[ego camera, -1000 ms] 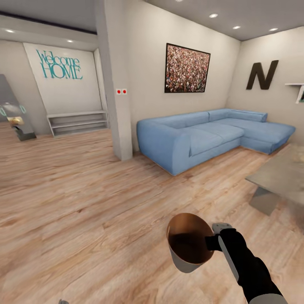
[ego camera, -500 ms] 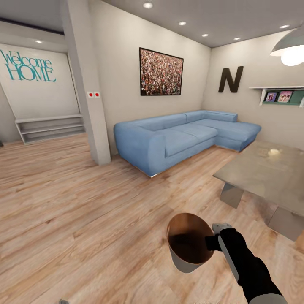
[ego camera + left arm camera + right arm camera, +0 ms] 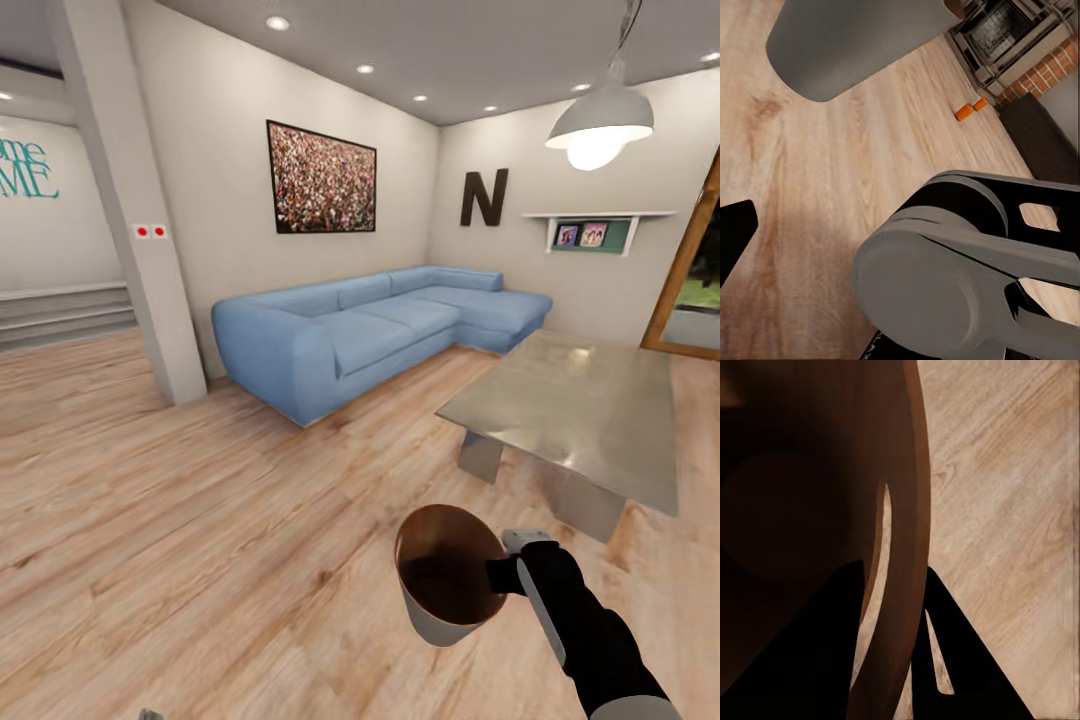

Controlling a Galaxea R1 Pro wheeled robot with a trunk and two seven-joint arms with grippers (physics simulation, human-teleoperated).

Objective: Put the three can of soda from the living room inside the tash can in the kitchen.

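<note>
Your surroundings: a lounge with a light wood floor (image 3: 200, 520).

You see a long blue corner sofa (image 3: 370, 330) against the pale wall, with a speckled framed picture (image 3: 321, 179) above it and a big dark letter N (image 3: 484, 197) on the adjoining wall. A small shelf (image 3: 596, 232) with photos hangs beside the N, under a white pendant lamp (image 3: 600, 122). A grey glossy coffee table (image 3: 575, 410) stands near the sofa. A square pillar (image 3: 130, 210) carries two red dots. A brick fireplace (image 3: 1020, 45) shows in your left wrist view.

Wood floor (image 3: 200, 520), blue corner sofa (image 3: 360, 335), grey table (image 3: 575, 410), pendant lamp (image 3: 598, 125).
</note>
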